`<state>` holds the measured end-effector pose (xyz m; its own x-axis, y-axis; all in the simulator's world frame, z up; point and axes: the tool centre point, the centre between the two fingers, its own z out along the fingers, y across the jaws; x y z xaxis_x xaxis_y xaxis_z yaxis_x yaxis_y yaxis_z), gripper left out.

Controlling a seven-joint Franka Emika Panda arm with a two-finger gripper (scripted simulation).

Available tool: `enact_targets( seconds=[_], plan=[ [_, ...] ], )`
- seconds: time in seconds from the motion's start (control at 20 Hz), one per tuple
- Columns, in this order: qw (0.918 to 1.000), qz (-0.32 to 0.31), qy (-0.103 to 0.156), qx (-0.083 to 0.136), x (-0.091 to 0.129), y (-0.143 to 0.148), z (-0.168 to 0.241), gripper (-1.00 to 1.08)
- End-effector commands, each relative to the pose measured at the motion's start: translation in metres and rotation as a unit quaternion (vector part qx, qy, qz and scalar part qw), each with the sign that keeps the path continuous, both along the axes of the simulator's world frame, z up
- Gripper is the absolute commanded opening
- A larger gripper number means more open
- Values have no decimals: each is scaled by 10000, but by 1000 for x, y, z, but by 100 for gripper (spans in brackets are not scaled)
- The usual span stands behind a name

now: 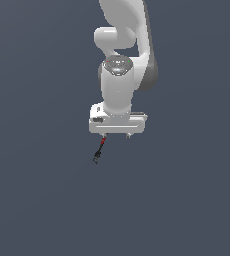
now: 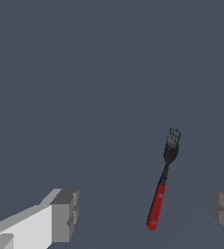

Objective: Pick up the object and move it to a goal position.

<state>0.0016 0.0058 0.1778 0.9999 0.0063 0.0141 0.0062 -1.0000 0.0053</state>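
Hanging at the exterior view's centre, the white gripper sits just above the object, a red-handled fork lying ungrasped. Wrist view: jaws spread wide, fork between the fingertips toward lower right; grasping, lifting and carrying all remain.

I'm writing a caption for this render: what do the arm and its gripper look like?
The arm is glossy white with rounded, bulbous links, darker grey on its shaded side, and a metallic grey ring at one joint. The gripper has a wide, boxy white body. In the wrist view its fingers are blocky, with grey pads. No cables show.
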Motion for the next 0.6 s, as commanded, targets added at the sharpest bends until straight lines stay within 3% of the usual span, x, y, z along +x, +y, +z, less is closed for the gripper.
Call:
enact_targets(
  seconds=[0.0,0.55],
  plan=[
    [10000,0,0,0,0,0,0,100],
    [9995,-298,32,37,-5,-15,9,100]
  ],
)
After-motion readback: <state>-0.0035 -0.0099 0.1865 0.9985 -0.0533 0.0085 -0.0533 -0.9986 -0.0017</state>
